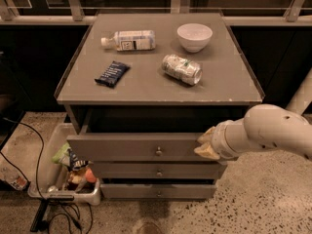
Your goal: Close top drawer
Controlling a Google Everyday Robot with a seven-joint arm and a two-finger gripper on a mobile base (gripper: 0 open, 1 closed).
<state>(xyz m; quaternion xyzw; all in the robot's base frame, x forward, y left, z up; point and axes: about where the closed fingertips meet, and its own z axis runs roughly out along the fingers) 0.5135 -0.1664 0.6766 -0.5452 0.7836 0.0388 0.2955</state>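
The table [146,84], a grey-brown cabinet with a raised rim, fills the middle of my view on a speckled floor [253,199] that lies open in front of it and to its right. The white arm [275,133] reaches in from the table's right side. The top drawer [131,147] sits just under the tabletop, standing partly out with a dark gap above it. A plastic bin [46,162] of clutter stands at the table's lower left corner. On the table lie a bottle [129,39] at back left, a white bowl [194,37] at back right, a crushed can [181,69] near the middle and a dark packet [112,73] towards the left edge. The gripper [207,144] presses on the drawer front's right end; it is released, not clenched. The knob [158,151] is untouched.
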